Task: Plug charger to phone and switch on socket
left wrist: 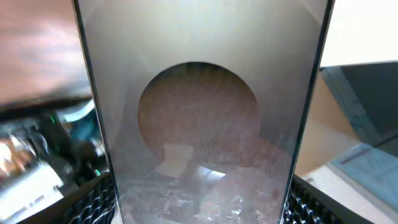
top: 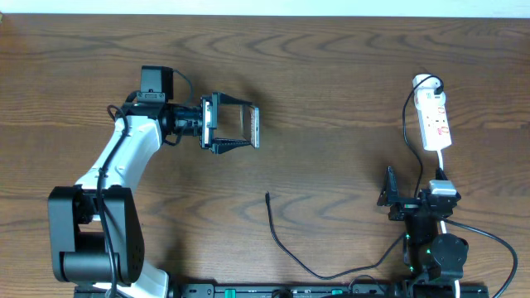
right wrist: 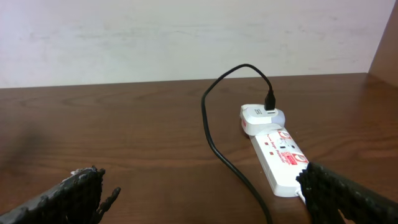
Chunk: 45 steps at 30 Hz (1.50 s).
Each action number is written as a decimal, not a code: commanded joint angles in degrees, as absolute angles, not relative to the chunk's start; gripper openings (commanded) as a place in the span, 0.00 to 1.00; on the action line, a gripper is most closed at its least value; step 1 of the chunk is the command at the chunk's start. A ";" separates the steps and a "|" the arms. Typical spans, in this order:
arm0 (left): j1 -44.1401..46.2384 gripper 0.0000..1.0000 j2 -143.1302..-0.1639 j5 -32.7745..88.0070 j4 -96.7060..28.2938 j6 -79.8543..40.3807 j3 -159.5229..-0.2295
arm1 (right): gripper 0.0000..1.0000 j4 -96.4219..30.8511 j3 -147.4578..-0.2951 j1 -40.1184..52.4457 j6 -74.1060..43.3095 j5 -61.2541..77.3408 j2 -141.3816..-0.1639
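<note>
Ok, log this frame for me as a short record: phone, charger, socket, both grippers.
phone: clamped between the left gripper's fingers, left of table centre
charger: loose on the table, free end apart from the phone, other end plugged into the white plug
socket: lying far right, white plug in its far end
socket switch: cannot tell
right gripper: open, empty, on the near side of the socket, not touching it

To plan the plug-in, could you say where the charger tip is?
In the overhead view, the charger tip lies on the table near centre, apart from the phone in the left claw.
</note>
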State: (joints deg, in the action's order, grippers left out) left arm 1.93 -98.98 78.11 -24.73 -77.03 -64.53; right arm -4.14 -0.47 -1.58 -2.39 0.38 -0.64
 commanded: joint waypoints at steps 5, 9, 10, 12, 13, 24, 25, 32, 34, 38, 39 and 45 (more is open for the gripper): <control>1.80 0.07 -97.14 68.07 -24.49 -53.41 -66.35 | 0.99 -4.32 -0.32 -0.75 -2.94 0.14 -0.54; 1.80 0.07 -97.17 60.80 -24.53 -44.49 -66.22 | 0.99 -4.32 -0.32 -0.75 -2.94 0.14 -0.54; 1.80 0.07 -97.19 59.40 -24.51 -43.11 -66.08 | 0.99 -4.32 -0.32 -0.75 -2.94 0.14 -0.54; 1.80 0.07 -97.19 56.77 -24.51 -41.60 -65.89 | 0.99 -4.32 -0.32 -0.75 -2.94 0.14 -0.54; 1.80 0.07 -97.19 55.61 -24.53 -41.12 -65.87 | 0.99 -4.32 -0.32 -0.75 -2.94 0.14 -0.54; 1.78 0.07 -97.19 50.33 -23.51 -41.06 -65.84 | 0.99 -4.36 -0.32 -0.75 -2.96 0.36 -0.54; 1.78 0.07 -97.19 50.54 -23.42 -41.17 -65.84 | 0.99 -4.27 -0.32 -0.75 -2.94 0.36 -0.56; 1.78 0.08 -97.19 54.92 -20.45 -42.44 -65.84 | 0.99 6.74 -2.02 -0.75 -11.73 8.08 -0.78; 1.78 0.07 -97.19 54.98 -18.68 -46.06 -65.84 | 0.99 0.43 -8.38 -0.75 -19.99 13.58 -4.51; 1.80 0.07 -97.19 54.11 -17.43 -53.19 -65.84 | 0.99 -7.33 -28.23 -0.75 -20.36 29.95 -28.53; 1.80 0.08 -97.19 53.36 -17.43 -55.11 -65.84 | 0.99 -8.60 -31.62 -0.75 -20.36 33.74 -33.41; 1.98 0.07 -97.19 47.88 -17.45 -65.65 -65.84 | 0.99 -9.19 -48.29 0.10 -20.38 57.84 -61.91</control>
State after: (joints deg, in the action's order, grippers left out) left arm 1.98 -98.67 50.35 -17.78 -57.84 -64.53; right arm -9.82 -42.89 -1.56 -19.35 40.62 -50.87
